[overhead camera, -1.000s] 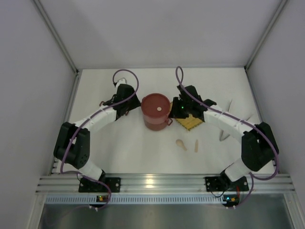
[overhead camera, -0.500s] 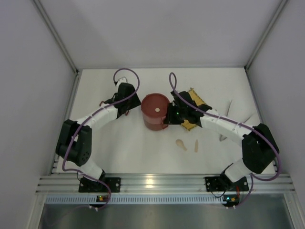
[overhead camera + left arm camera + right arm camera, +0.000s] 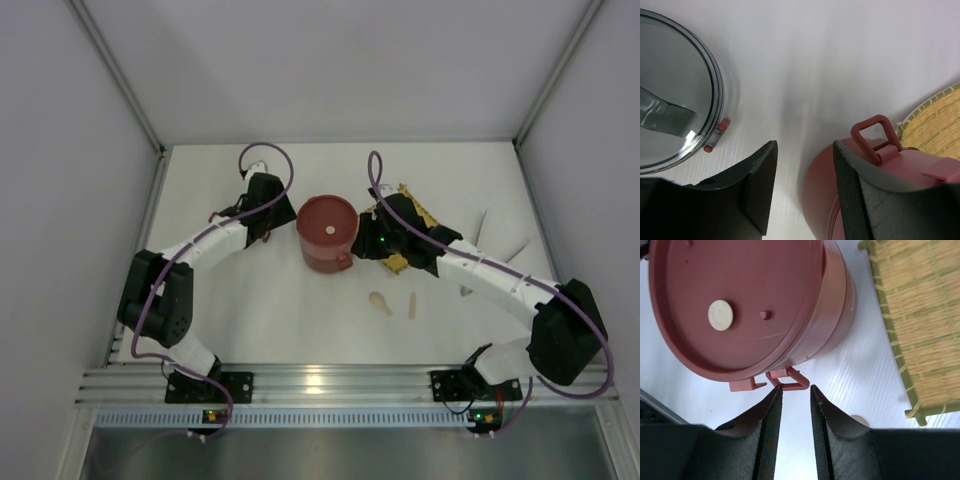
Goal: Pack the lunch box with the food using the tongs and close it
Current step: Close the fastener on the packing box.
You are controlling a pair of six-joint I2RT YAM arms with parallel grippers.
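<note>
R fingers (image 3: 829, 436): a narrow gap apart, nothing betw. them; tips just short of the lunch box's (image 3: 327, 232) small side handle (image 3: 788, 381).
L fingers (image 3: 757, 190): wide apart, empty; 1 sat hard by the box wall on the opp. side.
Lunch box: stood upright mid-counter betw. the 2 arms, lid (image 3: 740, 285) on; food not in view, so can't tell if it was packed.
Handling: looked rigid, smooth, round and prob. light; likely to slide or tip if pushed from 1 side only. Best holds were the side handles or lid rim, not the curved wall.
Edges: yellow mat (image 3: 920, 315) just beside the box on the R, not touching; shiny round piece (image 3: 670, 90) near L fingers; spoon (image 3: 380, 301) and stick (image 3: 411, 305) on the near side; tongs (image 3: 482, 224) far R.
Room: open counter (image 3: 300, 310) behind the box and near-L; side walls well apart from it.
</note>
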